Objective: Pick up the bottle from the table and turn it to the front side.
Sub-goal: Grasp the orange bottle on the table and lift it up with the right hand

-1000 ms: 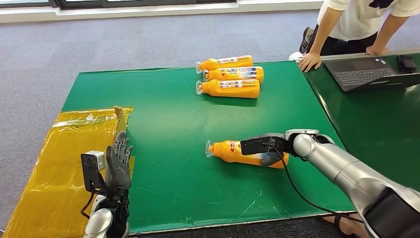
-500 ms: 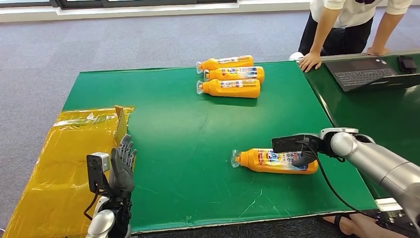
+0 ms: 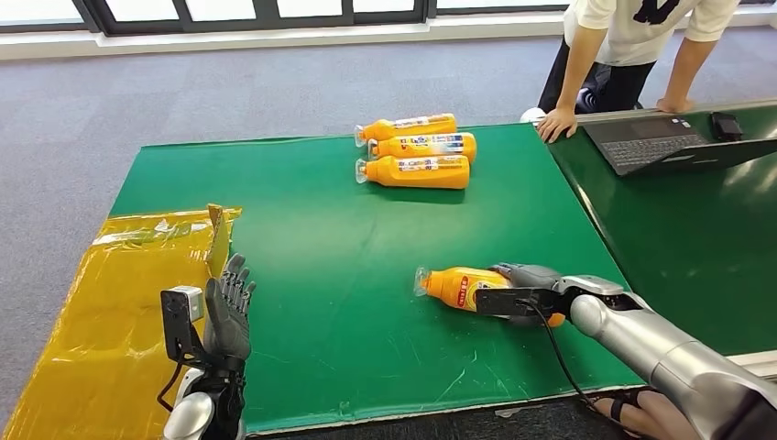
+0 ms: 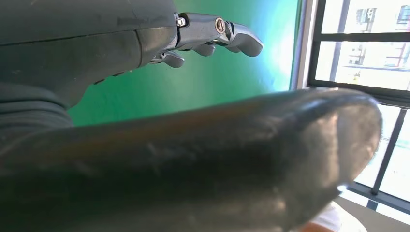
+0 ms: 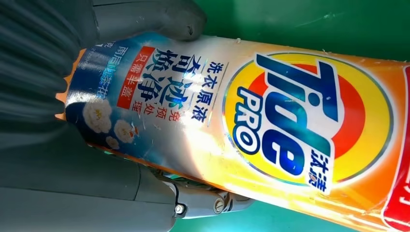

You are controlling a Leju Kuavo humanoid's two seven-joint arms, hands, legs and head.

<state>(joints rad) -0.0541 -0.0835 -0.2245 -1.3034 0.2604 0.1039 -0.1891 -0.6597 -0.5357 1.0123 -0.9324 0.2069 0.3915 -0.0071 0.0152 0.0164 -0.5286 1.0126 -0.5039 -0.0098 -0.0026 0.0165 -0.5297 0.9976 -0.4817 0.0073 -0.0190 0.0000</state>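
Left side first: my left hand (image 3: 227, 312) is raised upright over the near-left edge of the green tabletop (image 3: 302, 229), beside the yellow plastic sheet (image 3: 101, 302). Its fingers are apart and it holds nothing. I leave it there.

Centre-right: the bottle (image 3: 458, 288) lies on its side on the near-right part of the tabletop, well apart from the three spare bottles (image 3: 412, 151) at the far edge. My right hand (image 3: 520, 291) is open around the bottle's base end; in the right wrist view the thumb (image 5: 159, 17) sits on one side of the body (image 5: 270, 125) and the fingers on the other, but the grip is not yet closed on the bottle.

Orientation: long axis runs roughly left–right across the tabletop, slightly skewed. Cap points left, base into my palm. The printed logo label faces the wrist camera, and the roll is still to come.

For this step: I close the hand on the bottle, lift and turn it, and stop once the logo faces squarely up. The label looks glossy, so I expect it could slip under a loose hold.

Far right: a person (image 3: 641, 37) leans on the adjoining desk beside a laptop (image 3: 660, 142).
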